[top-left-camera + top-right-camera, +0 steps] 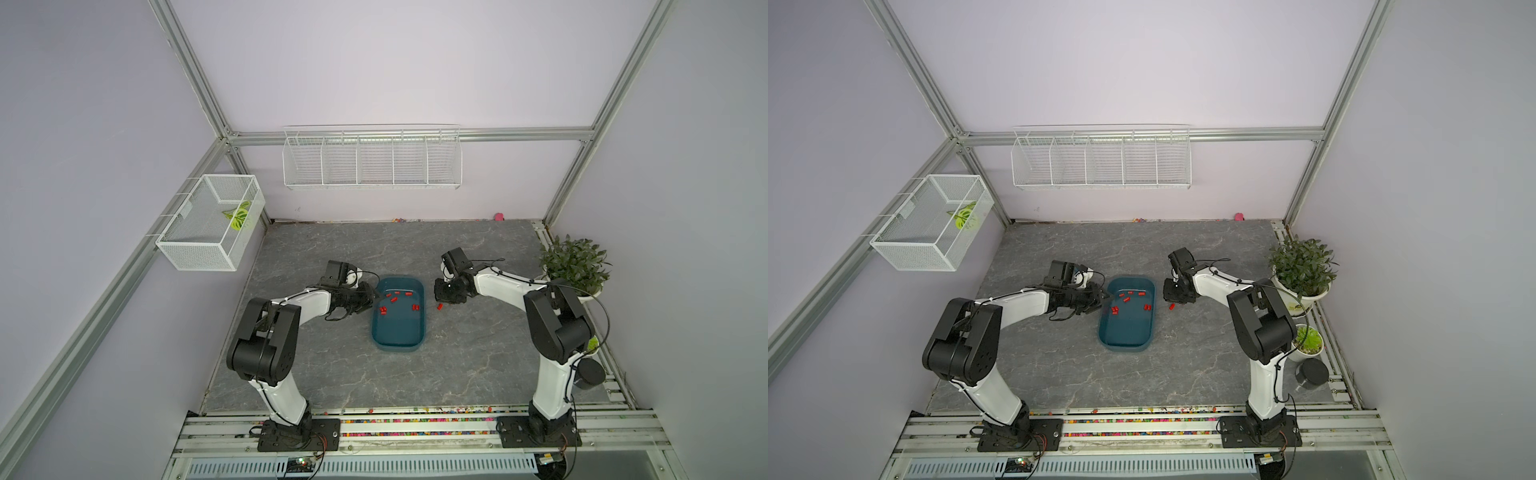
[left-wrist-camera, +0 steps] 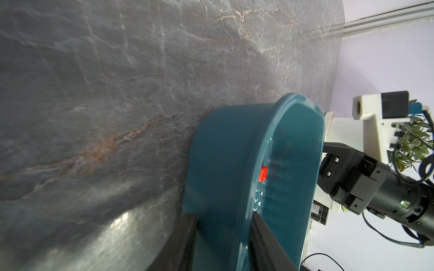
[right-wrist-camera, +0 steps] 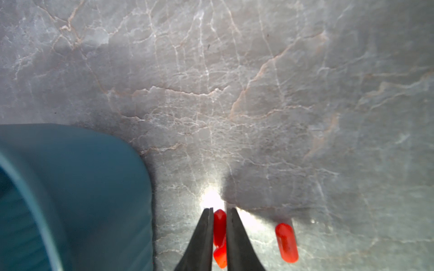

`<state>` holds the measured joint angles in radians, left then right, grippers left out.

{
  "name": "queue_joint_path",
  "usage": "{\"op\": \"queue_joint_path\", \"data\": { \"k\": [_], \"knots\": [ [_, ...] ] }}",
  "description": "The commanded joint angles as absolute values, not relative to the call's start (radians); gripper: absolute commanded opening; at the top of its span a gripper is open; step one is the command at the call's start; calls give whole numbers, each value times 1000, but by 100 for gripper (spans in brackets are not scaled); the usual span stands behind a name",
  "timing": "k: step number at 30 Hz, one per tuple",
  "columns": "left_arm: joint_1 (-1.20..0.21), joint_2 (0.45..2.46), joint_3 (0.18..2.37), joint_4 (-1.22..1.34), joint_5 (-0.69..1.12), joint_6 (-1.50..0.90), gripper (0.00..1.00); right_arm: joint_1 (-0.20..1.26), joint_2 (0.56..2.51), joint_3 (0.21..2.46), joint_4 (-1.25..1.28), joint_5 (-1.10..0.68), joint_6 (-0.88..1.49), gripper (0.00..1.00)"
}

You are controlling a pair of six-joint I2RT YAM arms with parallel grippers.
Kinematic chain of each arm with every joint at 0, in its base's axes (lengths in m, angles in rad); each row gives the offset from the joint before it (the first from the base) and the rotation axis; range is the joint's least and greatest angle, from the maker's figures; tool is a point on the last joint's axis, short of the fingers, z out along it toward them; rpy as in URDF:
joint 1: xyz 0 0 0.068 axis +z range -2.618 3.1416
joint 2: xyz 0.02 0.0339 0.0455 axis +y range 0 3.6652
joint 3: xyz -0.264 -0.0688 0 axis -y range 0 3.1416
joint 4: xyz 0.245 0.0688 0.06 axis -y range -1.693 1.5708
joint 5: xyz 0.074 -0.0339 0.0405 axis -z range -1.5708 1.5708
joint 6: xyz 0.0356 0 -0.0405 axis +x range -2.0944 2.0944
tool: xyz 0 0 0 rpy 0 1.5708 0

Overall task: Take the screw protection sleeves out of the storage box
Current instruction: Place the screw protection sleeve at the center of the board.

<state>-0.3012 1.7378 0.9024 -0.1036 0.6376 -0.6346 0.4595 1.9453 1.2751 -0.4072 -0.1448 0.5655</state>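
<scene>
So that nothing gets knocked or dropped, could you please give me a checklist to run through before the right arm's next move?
1. The left gripper clamps the box wall: ok.
2. The right gripper is outside the box, over the table: ok.
3. The sleeve between its fingertips is released: cannot tell.
4. A second sleeve lies clear of that gripper: ok.
5. The box is emptied: not ok, several sleeves lie inside.
</scene>
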Motion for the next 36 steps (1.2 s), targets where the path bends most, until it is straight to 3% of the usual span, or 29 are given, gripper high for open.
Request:
{"op": "queue_joint_path", "data": {
  "k": [1,24,36],
  "knots": [
    [-296,1750,917,-100,655,-634,42,452,1965,1293,-433,-155,580,18],
    [-293,1754,916,-97,662,-634,42,454,1910,1261,-408,-146,573,29],
    [-293,1738,904,-74,670,-634,42,603,1773,1269,-401,31,442,34]
  ]
}}
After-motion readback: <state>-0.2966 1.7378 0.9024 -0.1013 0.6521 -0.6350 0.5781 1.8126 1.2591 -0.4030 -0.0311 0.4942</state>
